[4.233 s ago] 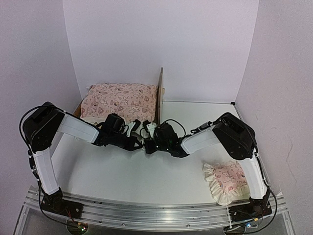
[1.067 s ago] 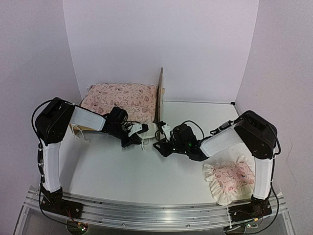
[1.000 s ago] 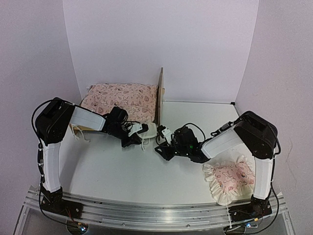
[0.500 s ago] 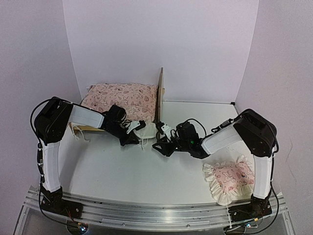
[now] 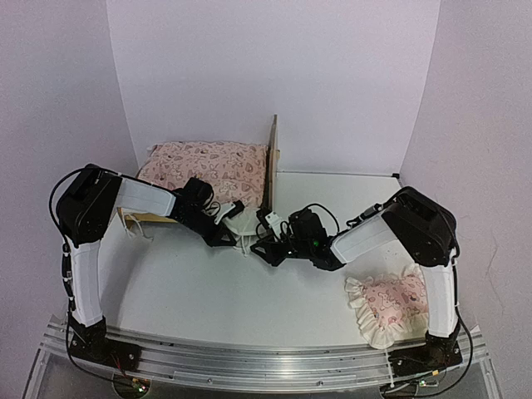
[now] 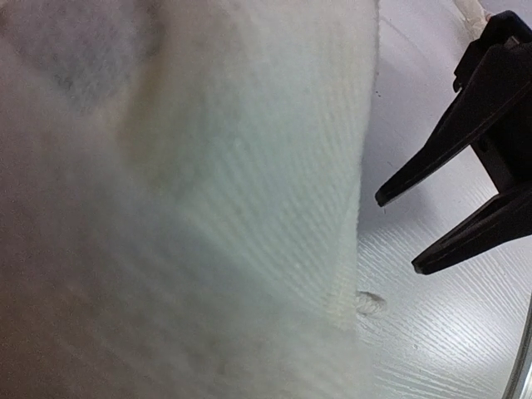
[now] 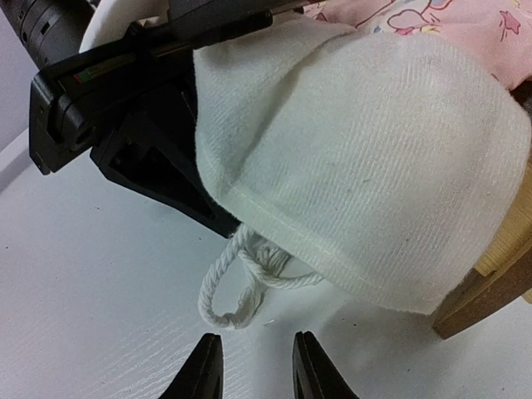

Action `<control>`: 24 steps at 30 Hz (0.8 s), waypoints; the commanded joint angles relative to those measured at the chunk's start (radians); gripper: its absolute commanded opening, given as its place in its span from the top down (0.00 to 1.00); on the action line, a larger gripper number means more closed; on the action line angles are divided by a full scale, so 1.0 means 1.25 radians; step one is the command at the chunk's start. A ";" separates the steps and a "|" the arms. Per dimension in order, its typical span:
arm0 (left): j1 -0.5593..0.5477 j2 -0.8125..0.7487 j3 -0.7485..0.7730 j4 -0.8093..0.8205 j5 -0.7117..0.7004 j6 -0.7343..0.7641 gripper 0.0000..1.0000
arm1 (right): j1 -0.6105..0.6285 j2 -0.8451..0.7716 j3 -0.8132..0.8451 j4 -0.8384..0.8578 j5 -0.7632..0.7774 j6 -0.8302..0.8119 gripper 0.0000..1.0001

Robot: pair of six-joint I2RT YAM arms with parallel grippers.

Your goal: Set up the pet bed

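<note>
Plywood pet bed (image 5: 272,162) just beyond left gripper (image 5: 236,215) clenching white string (image 7: 357,166); right gripper (image 7: 254,366) parted.

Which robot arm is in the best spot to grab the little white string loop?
Right. The right pincer is open and empty, its tips just short of the white string loop. The left pincer is busy, shut on the white string.
</note>
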 commanded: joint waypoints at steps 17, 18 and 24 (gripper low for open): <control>0.004 -0.045 0.027 -0.060 0.011 -0.257 1.00 | 0.025 0.094 0.089 0.018 0.036 0.087 0.84; 0.005 -0.046 0.028 -0.070 0.009 -0.295 1.00 | 0.026 0.095 0.090 0.017 0.037 0.089 0.86; 0.010 -0.048 0.020 -0.084 0.061 -0.459 1.00 | 0.043 0.108 0.091 0.016 0.042 0.106 0.95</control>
